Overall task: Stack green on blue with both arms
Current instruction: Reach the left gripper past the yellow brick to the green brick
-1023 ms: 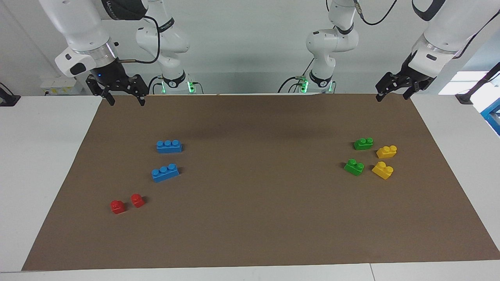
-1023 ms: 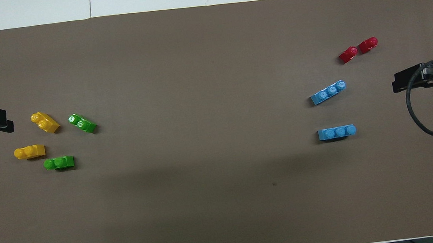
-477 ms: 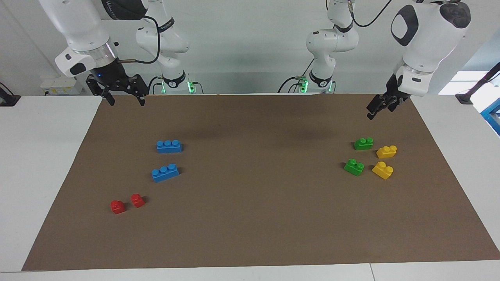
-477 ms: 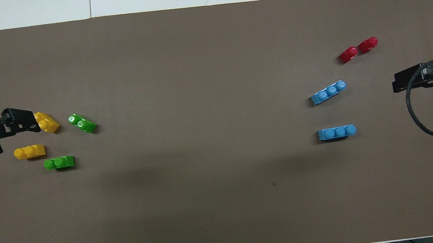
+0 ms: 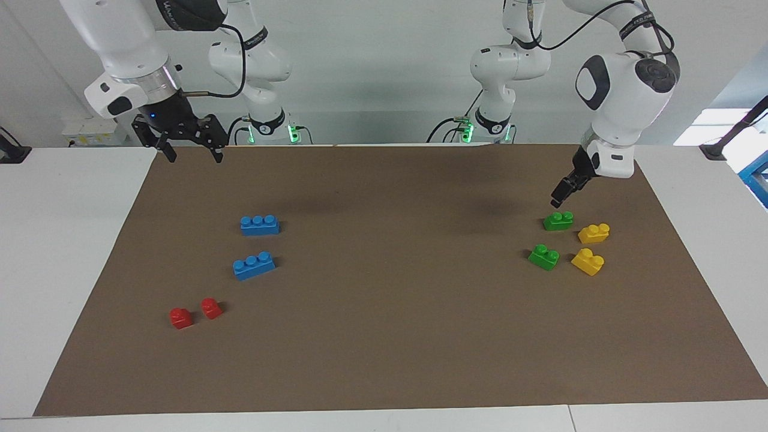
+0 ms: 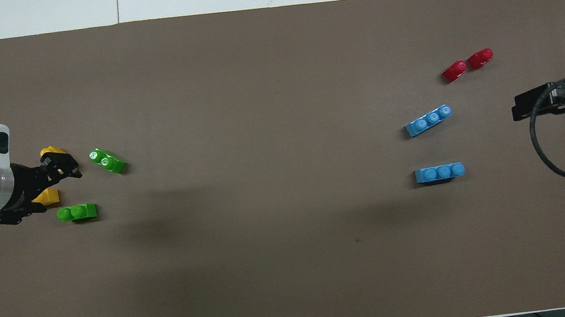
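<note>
Two green bricks lie toward the left arm's end of the table, the nearer one and the farther one. Two blue bricks lie toward the right arm's end, one nearer, one farther. My left gripper hangs open and pointing down well above the green and yellow bricks, touching nothing. At the mat's edge by its own base, my right gripper waits open and empty in the air.
Two yellow bricks lie beside the green ones; in the overhead view the left gripper partly covers them. Two small red bricks lie farther out than the blue ones. A brown mat covers the table.
The left arm has swung in from the table's end and come down over the green and yellow bricks. The right arm and all bricks have stayed put.
</note>
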